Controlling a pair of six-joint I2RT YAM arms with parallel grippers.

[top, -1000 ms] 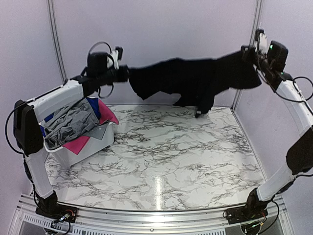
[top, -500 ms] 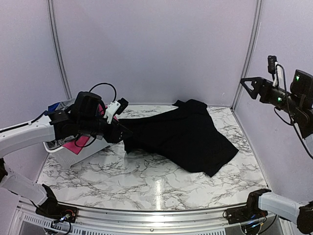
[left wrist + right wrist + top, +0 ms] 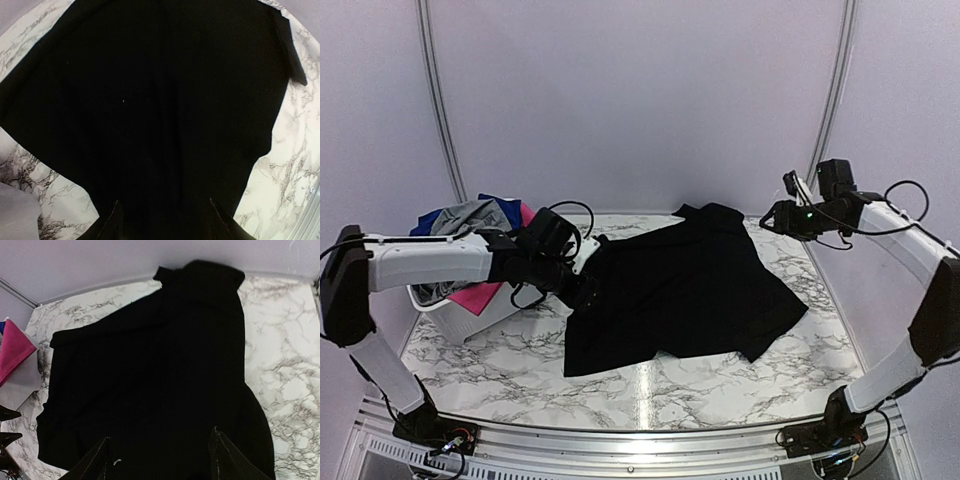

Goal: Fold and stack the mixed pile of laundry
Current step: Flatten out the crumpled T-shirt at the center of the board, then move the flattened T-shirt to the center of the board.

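While spread mid-bench, not yet folded: black soft cloth garment (image 3: 680, 290) on white veined-marble bench (image 3: 650, 385), left side rumpled. Left hand (image 3: 582, 290) low at that side, jaws apart, gripping nothing. Right hand (image 3: 775, 218) raised off far-right side, jaws parted too, empty. Remaining grey, blue and pink cloth pieces (image 3: 460, 212) in white plastic basket (image 3: 485, 318), far left. Step, probably: flattening. Next: pinch both side edges, pull taut, then fold.

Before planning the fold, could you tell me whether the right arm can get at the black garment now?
Probably yes: the right gripper hovers open just by the far right edge of the black garment, which lies spread on the table with nothing covering it.
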